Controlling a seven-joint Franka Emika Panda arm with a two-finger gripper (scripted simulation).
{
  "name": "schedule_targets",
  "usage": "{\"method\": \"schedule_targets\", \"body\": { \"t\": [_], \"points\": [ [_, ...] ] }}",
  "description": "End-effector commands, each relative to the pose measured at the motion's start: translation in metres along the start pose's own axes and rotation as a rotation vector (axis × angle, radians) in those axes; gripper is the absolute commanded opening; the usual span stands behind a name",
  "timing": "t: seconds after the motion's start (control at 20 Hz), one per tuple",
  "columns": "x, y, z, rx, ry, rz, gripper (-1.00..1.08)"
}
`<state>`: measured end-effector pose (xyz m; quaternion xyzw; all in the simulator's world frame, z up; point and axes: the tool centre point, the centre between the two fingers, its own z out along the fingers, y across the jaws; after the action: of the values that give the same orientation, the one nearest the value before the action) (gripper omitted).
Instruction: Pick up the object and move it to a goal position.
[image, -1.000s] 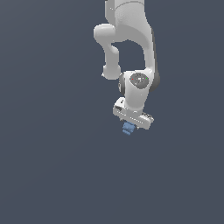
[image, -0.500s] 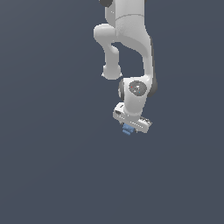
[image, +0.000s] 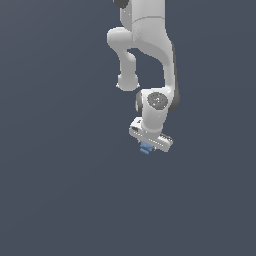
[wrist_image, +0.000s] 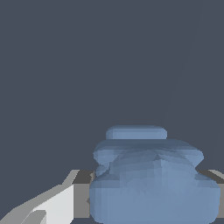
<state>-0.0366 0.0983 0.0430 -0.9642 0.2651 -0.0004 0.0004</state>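
The object (wrist_image: 153, 179) looks matt, faceted blue plastic; the gripper (image: 150, 142) smooth, matt white.

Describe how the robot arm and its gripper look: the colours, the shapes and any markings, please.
The arm is glossy white, built of rounded, tube-like segments with bulging joints. One joint near the wrist carries a grey round cap with a small green mark. The gripper has a flat, wide white body. In the wrist view, its fingers look white and grey. No cables show.
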Motion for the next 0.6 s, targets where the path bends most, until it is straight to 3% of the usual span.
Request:
{"method": "schedule_targets", "body": {
  "t": [0.0, 0.55],
  "points": [
    [0.000, 0.000, 0.000, 0.000, 0.000, 0.000, -1.00],
    [0.002, -0.001, -0.037, 0.000, 0.000, 0.000, -1.00]
  ]
}}
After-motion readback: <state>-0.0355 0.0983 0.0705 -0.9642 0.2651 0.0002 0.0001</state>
